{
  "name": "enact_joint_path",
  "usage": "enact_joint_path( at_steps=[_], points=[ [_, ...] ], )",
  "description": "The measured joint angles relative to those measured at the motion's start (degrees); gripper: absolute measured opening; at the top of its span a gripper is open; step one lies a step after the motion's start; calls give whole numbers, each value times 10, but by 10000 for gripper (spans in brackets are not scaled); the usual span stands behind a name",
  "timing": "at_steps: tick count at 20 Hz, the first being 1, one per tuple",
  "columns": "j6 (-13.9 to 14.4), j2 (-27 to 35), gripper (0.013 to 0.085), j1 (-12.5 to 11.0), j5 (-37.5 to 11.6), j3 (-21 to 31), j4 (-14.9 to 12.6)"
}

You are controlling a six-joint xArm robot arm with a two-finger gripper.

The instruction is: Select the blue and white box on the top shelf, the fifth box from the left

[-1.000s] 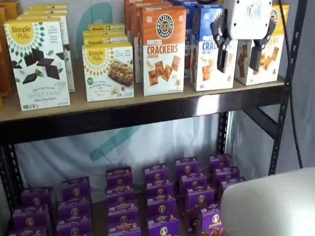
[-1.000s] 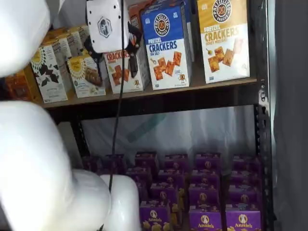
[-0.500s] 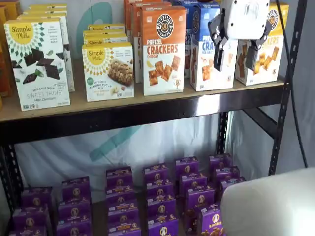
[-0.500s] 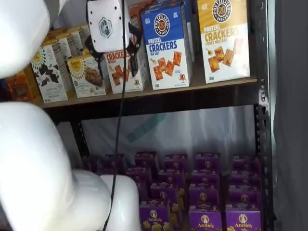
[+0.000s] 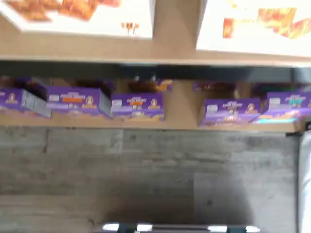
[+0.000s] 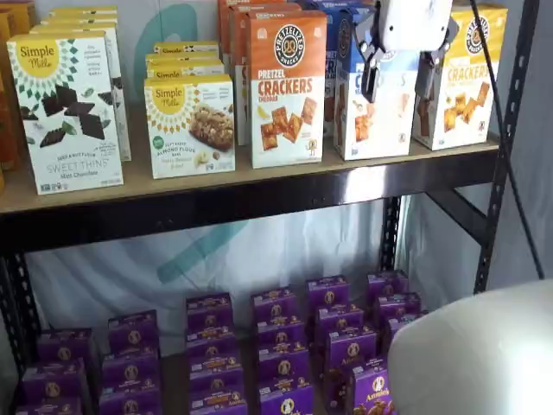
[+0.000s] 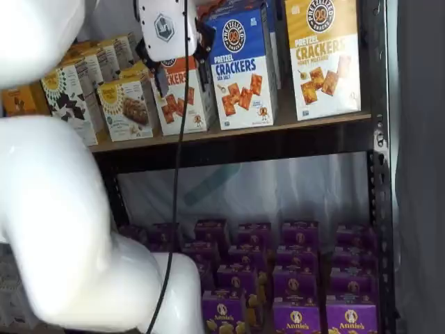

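While jaws [image 6: 397, 79] hang released, blue and white box [image 7: 240, 66] stands free-edged

One blue and white box [image 7: 242, 66], one orange cheddar box [image 6: 287, 86], two front Simple Mills boxes [image 6: 65, 112]

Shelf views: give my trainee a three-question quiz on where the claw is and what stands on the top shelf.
1. True or false: the claw is closed on the blue and white box.
2. Which box stands directly beside the blue and white box, on the side away from the yellow-topped cracker box? A) the orange cheddar cracker box B) the Sweet Thins box C) a purple box
3. Fill in: the purple boxes sit ____ the top shelf.

Key:
1. False: in a shelf view its two fingers hang apart in front of the box, holding nothing.
2. A.
3. Below.
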Motion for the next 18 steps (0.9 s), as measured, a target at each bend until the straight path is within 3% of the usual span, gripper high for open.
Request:
enact_joint_path(
  at_steps=[5, 12, 18],
  points=[
    [-10, 34, 850, -7, -21, -32, -18],
    [-43, 70, 850, -44, -30, -70, 3],
    [-61, 87, 850, -63, -33, -85, 10]
  ],
)
